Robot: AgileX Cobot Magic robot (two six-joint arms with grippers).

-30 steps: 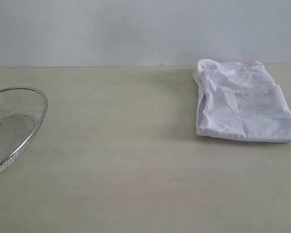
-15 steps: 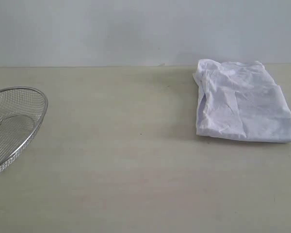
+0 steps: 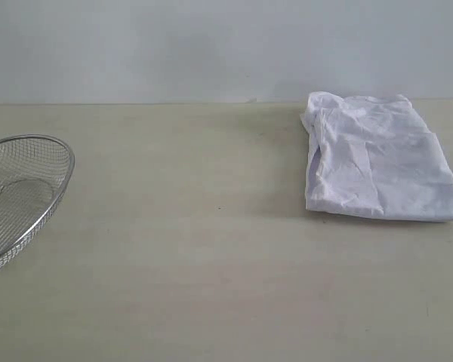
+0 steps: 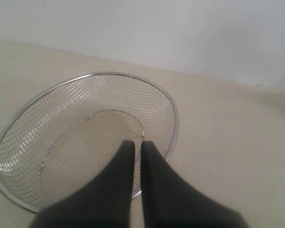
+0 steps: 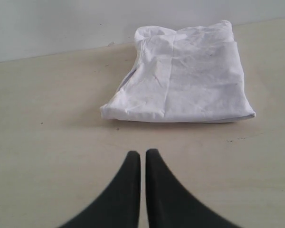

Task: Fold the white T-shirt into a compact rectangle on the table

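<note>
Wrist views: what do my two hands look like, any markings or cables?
The left hand and right hand look alike: each has two matte black fingers, broad at the base, curving in to narrow rounded tips. No markings or cables show in either wrist view; the exterior view shows neither arm.

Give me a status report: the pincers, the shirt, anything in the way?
Left pincer shut, empty, facing the wire basket. Right pincer shut, empty, short of the white T-shirt. Shirt folded, lying on the table. Nothing in the way.
</note>
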